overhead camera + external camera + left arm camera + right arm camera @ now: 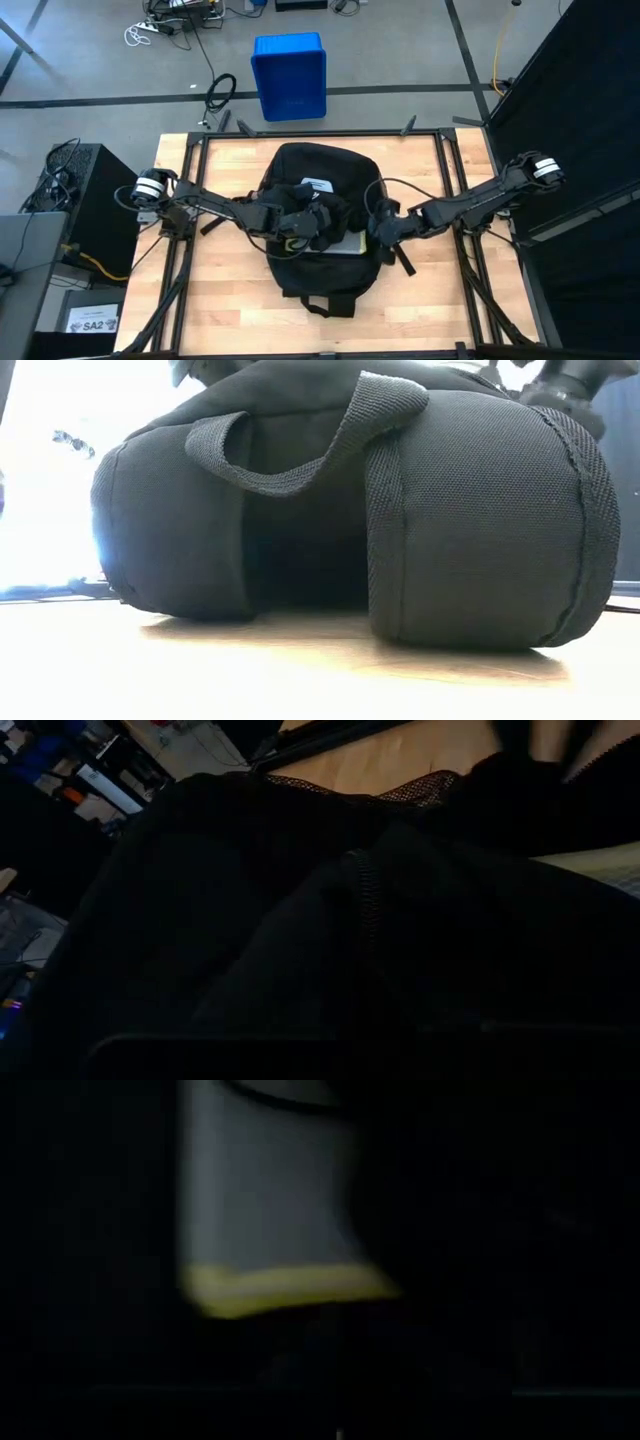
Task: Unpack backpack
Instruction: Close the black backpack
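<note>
The black backpack [318, 225] lies flat in the middle of the wooden table, and its white label [318, 185] faces up. In the low view its bottom end [480, 520] and a webbing handle [300, 460] fill the picture. The left gripper [298, 226] is at the backpack's open middle, over bunched black fabric [300, 920]. The right gripper [378, 226] is at the backpack's right side, next to the opening. A flat grey thing with a yellow edge [346, 244] shows in the opening and appears close up in the right wrist view [270, 1220].
A blue plastic bin [289, 75] stands on the floor beyond the table's far edge. Black frame rails [185, 200] run along the table's left and right sides. Bare tabletop [230, 300] lies near and left of the backpack. A backpack strap [330, 300] trails toward the near edge.
</note>
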You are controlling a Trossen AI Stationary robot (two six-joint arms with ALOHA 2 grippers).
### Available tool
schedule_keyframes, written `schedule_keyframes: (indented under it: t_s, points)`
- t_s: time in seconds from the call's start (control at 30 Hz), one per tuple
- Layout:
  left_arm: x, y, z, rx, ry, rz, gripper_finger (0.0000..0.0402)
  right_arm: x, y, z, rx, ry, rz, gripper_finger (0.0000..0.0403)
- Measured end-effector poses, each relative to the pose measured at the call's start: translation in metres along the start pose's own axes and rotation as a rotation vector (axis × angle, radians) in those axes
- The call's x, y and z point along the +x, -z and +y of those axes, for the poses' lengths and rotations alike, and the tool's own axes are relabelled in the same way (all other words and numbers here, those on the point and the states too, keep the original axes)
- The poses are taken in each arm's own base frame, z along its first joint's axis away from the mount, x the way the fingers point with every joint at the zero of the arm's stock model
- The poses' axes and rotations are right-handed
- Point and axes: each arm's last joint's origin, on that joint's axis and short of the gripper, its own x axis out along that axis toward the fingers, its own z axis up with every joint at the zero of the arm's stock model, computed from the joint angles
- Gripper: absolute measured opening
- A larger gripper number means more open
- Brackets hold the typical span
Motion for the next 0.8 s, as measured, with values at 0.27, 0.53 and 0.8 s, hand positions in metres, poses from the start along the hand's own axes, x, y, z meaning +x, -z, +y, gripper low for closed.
schedule_keyframes:
  t_s: [0.27,0.53,0.8]
  points:
    - [0.000,0.001,0.000,0.006,0.011,0.006,0.0000,0.002,0.005,-0.021,0.050,0.259,0.031,0.0005]
    - [0.000,0.000,0.000,0.005,0.020,0.004,0.0000,0.007,0.001,-0.035,0.013,0.234,0.077,0.0009]
    - [-0.001,0.002,0.000,0.015,0.019,0.016,0.0000,0.007,0.001,-0.022,-0.046,0.038,0.091,0.0026]
